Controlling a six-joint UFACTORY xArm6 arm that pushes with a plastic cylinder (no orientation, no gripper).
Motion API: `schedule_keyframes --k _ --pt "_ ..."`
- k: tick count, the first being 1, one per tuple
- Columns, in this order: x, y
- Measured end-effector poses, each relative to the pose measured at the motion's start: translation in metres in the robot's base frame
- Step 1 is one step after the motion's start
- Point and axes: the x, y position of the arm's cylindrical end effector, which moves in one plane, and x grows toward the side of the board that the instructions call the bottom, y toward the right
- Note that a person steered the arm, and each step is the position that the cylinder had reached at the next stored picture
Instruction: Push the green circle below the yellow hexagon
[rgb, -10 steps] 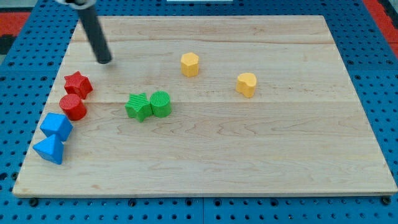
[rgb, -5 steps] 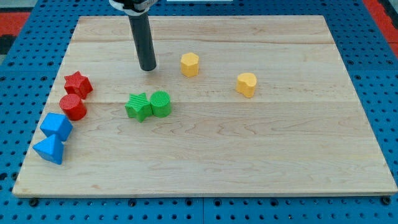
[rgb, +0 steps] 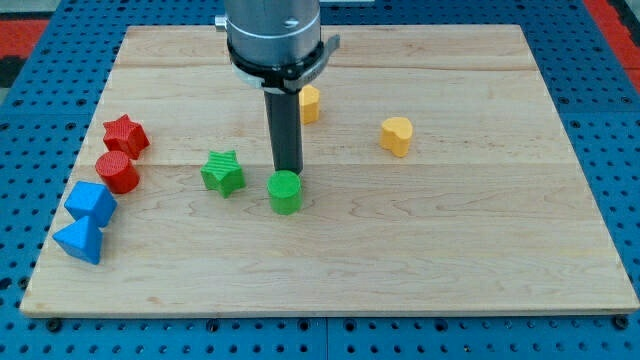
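The green circle lies near the board's middle, below and a little left of the yellow hexagon, which the rod partly hides. My tip stands right at the circle's top edge, touching or nearly touching it. The green star lies apart to the circle's left.
A yellow heart lies to the right. A red star and red circle lie at the left, with two blue blocks below them near the wooden board's left edge.
My tip swept from the upper left to the board's middle. The green circle moved down and right, away from the green star it was touching.
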Motion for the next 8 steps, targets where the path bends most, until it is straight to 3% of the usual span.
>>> schedule_keyframes --k 2,5,6,7,8 --pt "0.022 0.046" --pt "0.062 0.053" --pt "0.061 0.039" --pt "0.058 -0.016" --pt "0.055 -0.024"
